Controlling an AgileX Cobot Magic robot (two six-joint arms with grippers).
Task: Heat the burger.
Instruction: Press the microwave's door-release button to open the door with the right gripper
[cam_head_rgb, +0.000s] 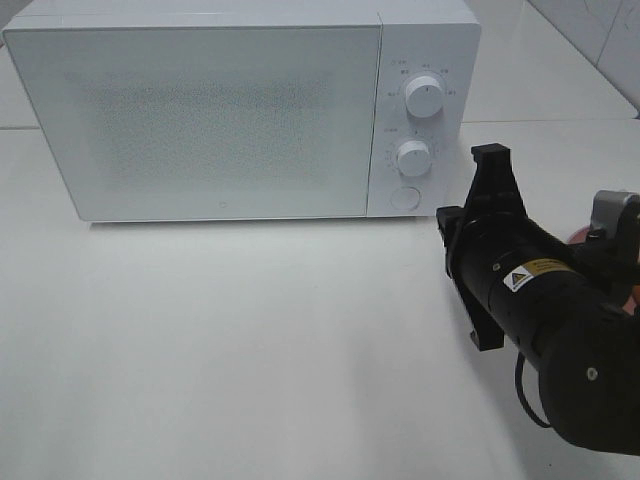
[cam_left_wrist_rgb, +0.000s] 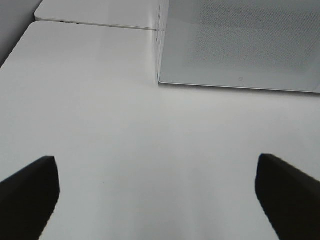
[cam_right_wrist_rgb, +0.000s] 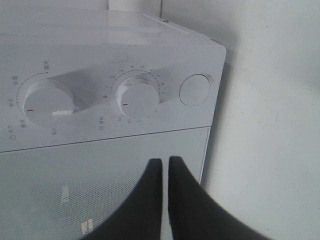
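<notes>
Scanning all three views, I can't find the burger anywhere. The microwave (cam_head_rgb: 200, 120) has its door shut and the frosted panel hides the inside, so I cannot tell whether the burger sits in there.

I judge it would be light, soft and loosely stacked, its layers ready to slide. I'd pinch it gently across the bun's sides, low enough to catch the patty, never from the top.

My right gripper (cam_right_wrist_rgb: 165, 161) has its fingers pressed together with nothing between them. The arm reaches in from the microwave's right front, its tip aimed at the control panel, near the timer dial (cam_head_rgb: 413, 157) and the round button (cam_head_rgb: 404, 197). A pink sliver (cam_head_rgb: 580, 236) peeks out behind that arm.

My left gripper (cam_left_wrist_rgb: 156, 159) hangs high over the table (cam_left_wrist_rgb: 100, 100) before the microwave's left front corner, fingers spread wide, empty.
</notes>
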